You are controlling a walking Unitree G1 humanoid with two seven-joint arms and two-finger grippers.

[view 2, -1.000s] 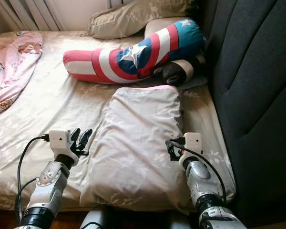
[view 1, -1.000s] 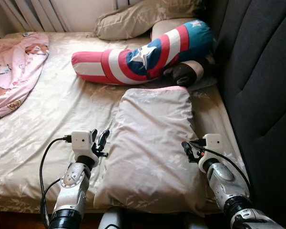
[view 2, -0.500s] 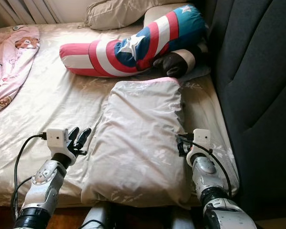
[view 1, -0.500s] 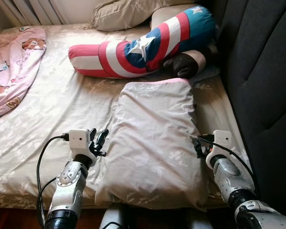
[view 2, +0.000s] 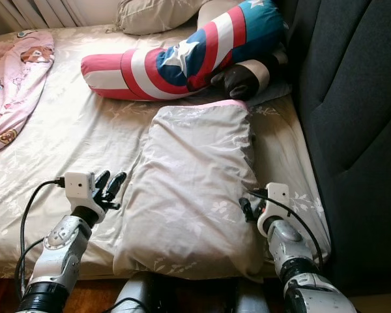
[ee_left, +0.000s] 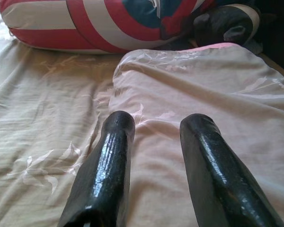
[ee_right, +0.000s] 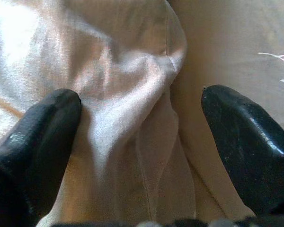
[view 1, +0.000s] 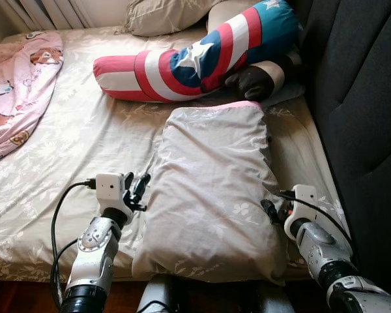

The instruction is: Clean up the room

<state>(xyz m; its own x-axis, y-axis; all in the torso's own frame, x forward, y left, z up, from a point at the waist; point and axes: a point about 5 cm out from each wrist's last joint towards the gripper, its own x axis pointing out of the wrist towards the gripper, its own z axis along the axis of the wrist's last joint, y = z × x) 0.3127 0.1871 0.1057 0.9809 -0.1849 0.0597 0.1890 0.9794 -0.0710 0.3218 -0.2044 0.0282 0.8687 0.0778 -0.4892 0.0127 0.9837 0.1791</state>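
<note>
The task object in hand is the beige floral pillow (view 1: 212, 189), lying flat on the bed sheet (view 1: 72, 143) directly between the two grippers. Its long axis runs away from the robot, toward the striped star bolster (view 1: 195, 59) and the dark cushion (view 1: 251, 81) beyond its far end.

Left gripper (view 1: 137, 190): fingers parted, holding nothing. The pillow's left edge lies just to its inner side, near the fingertips; the head views do not resolve whether they touch.

Right gripper (view 2: 246, 208): fingers spread wide, holding nothing. It sits at the pillow's right edge, closer in than the left gripper is to its edge. The dark upholstered headboard (view 1: 358, 117) stands on its outer side.

Critical relation: each gripper flanks one long side of the pillow near its closer end, so a two-arm pinch inward appears to be the step in preparation. The right gripper appears to be the nearer to contact.

View differences: the right wrist view shows a folded pillow seam running between the two fingers (ee_right: 35, 137), with one finger over pillow fabric and the other over the sheet. The left wrist view shows both fingers (ee_left: 106, 170) aimed along the pillow's left margin, with the pillow top ahead and the bolster beyond.

A pink printed blanket (view 1: 16, 85) lies well apart, far to the left gripper's outer side.
</note>
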